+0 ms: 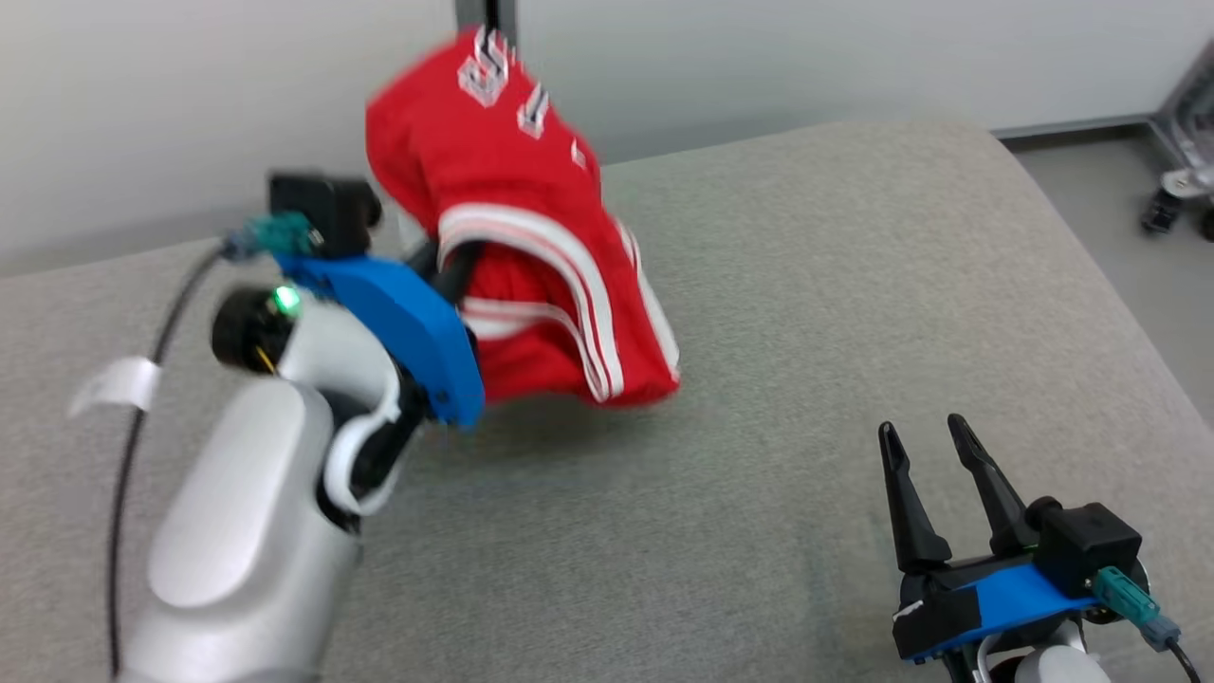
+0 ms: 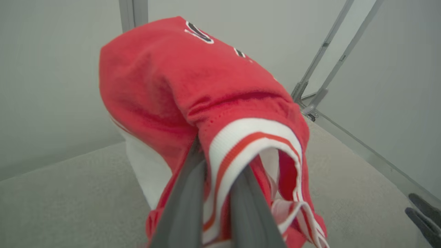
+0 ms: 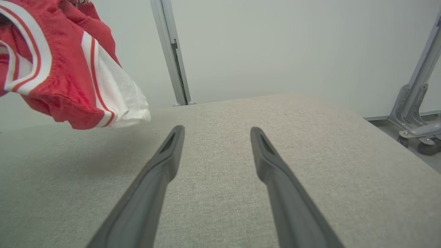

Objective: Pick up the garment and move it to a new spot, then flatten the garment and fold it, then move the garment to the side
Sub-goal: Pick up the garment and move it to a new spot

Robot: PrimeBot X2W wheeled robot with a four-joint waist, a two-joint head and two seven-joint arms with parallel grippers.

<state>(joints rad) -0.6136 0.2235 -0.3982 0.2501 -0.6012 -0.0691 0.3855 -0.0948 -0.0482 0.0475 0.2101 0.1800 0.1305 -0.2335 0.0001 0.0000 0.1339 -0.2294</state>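
The grey fabric-covered worktop (image 1: 806,285) spans the scene. Over its far left part hangs the bunched red garment (image 1: 512,218) with white stripes, lifted clear of the surface. The left hand (image 2: 220,165) is clamped on its striped hem. At the near right, the right hand (image 1: 920,425) has its fingers spread apart and is empty.

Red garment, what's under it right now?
Bare grey cushion, shadowed; the garment hangs clear above it, pinched in the left jaws. Their tips are buried in the cloth, so those cannot be seen.
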